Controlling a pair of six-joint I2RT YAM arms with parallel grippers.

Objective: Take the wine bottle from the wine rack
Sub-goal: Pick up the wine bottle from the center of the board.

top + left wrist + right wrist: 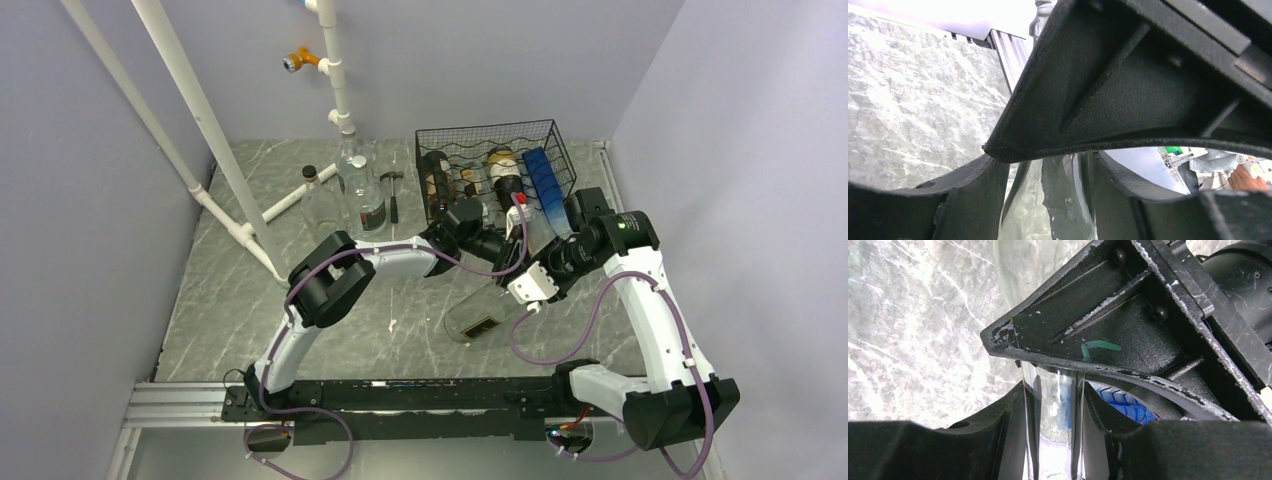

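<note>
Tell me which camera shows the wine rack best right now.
Top external: the whole wine rack stands at the back of the table, bottles inside. Left wrist shows none of it. Right wrist shows only a clear bottle between its fingers and something blue behind, with dark wires across it.

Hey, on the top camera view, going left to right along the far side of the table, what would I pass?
small dark-capped clear bottle → taller clear bottle → hammer → black wire wine rack
</note>
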